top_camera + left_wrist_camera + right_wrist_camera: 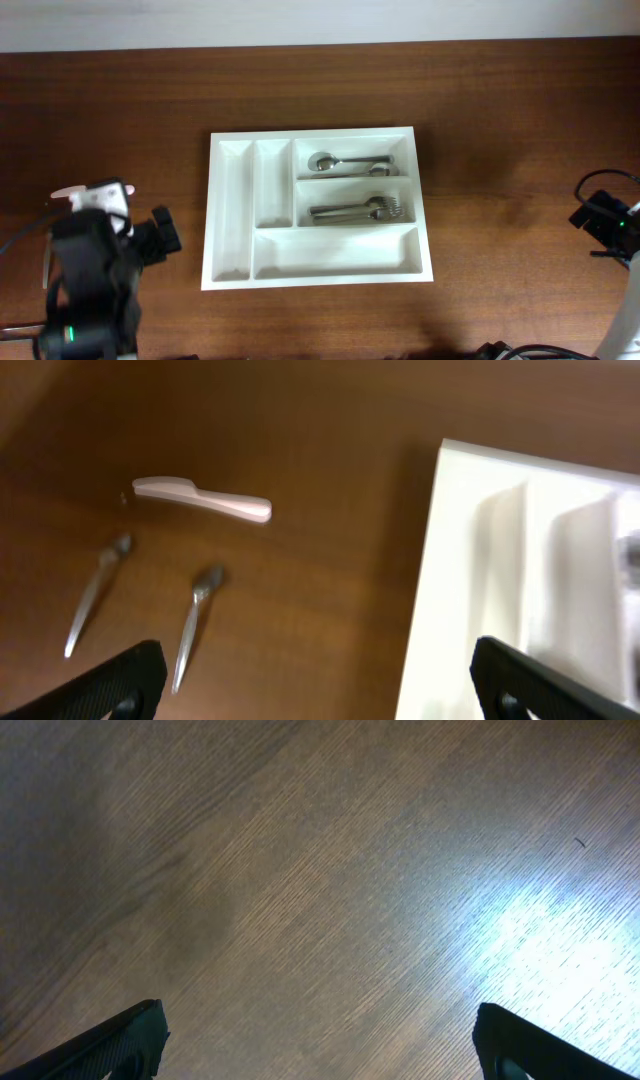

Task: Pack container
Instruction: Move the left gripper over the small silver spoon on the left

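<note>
Left pincer [315, 685] was seen released at eight o'clock of the cutlery tray [310, 255]; right pincer [315, 1040] was seen released over the counter [300, 870].

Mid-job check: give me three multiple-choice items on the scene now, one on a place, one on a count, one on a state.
1. Seen from overhead, where in the container do the spoons lie?
A. top right compartment
B. far-left narrow compartment
C. long bottom compartment

2. How many compartments has the container?
A. three
B. five
C. seven

3. How is the left hand?
A. shut on a spoon
B. shut on the container's rim
C. open, holding nothing

Answers: 1 A, the overhead view shows them there; 2 B, two narrow and three wide; 3 C, its fingers stand wide apart with nothing between them.
</note>
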Controlling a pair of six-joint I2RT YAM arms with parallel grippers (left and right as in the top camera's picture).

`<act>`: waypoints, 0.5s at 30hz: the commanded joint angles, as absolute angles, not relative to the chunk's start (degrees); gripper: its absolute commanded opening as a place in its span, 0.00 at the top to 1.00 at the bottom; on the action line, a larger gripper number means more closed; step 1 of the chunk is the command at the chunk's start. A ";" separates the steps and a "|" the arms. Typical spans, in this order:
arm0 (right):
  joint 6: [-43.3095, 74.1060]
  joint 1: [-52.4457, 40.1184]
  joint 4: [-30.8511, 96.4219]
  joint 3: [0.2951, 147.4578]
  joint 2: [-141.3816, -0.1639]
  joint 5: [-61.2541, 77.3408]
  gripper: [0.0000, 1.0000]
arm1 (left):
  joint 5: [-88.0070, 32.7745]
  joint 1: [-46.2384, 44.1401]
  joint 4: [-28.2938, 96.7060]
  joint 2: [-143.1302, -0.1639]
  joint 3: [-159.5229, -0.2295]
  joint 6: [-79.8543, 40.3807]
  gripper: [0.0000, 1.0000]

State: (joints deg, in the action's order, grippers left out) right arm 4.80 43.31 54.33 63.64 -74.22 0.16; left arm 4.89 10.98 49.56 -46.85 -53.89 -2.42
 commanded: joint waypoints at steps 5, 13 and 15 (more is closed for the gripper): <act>5.34 43.68 54.15 63.64 -74.37 0.67 0.01 | 6.28 12.62 54.54 -63.02 -56.38 -0.43 0.01; 5.34 43.68 54.15 63.64 -74.37 0.67 0.01 | 11.03 22.11 59.42 -74.43 -59.75 -0.14 0.01; 5.34 43.68 54.15 63.64 -74.37 0.67 0.01 | 15.44 23.53 59.42 -75.44 -59.75 -0.16 0.01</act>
